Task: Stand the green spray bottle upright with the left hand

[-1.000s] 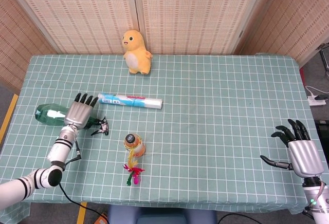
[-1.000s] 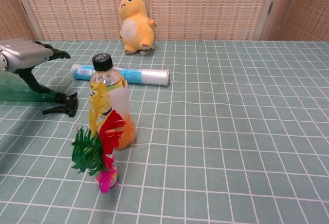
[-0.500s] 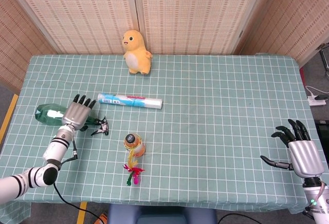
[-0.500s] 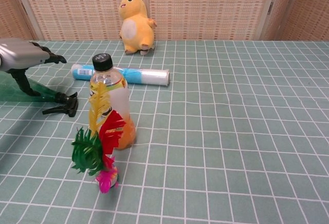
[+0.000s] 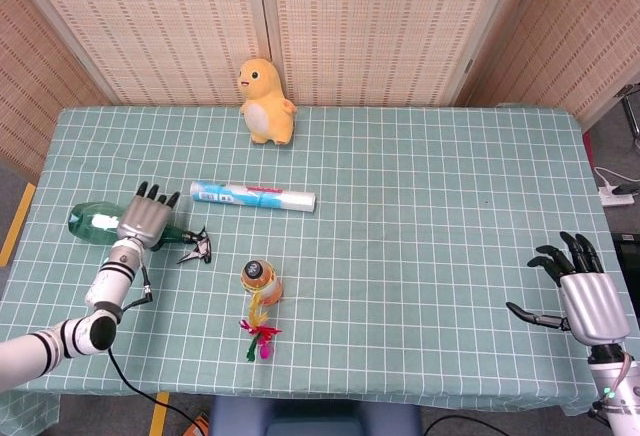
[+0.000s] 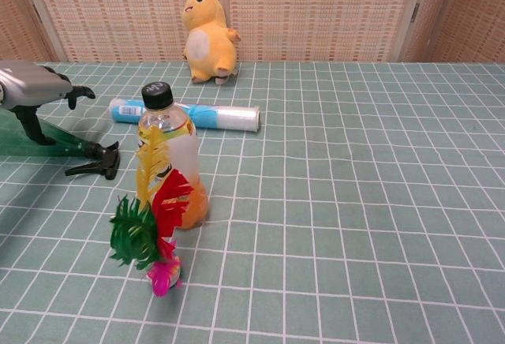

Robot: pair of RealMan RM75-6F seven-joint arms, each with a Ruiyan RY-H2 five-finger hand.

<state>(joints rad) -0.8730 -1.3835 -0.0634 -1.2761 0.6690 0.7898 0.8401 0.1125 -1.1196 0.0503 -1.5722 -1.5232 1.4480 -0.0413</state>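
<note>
The green spray bottle (image 5: 93, 222) lies on its side at the table's left, its black trigger head (image 5: 194, 248) pointing right. In the chest view the bottle (image 6: 61, 138) shows at the left edge, partly cut off. My left hand (image 5: 146, 217) is above the bottle's neck end with fingers spread. In the chest view the left hand (image 6: 31, 94) has its thumb reaching down in front of the bottle; I see no closed grip. My right hand (image 5: 585, 293) rests open near the table's front right corner, holding nothing.
A roll of plastic bags (image 5: 253, 196) lies just behind and to the right of the bottle. An orange drink bottle with coloured feathers (image 6: 167, 172) stands in front of it. A yellow plush toy (image 5: 266, 102) sits at the back edge.
My left hand has slid left along the bottle, away from the trigger head and toward its body. The bottle and the right hand have not moved.
</note>
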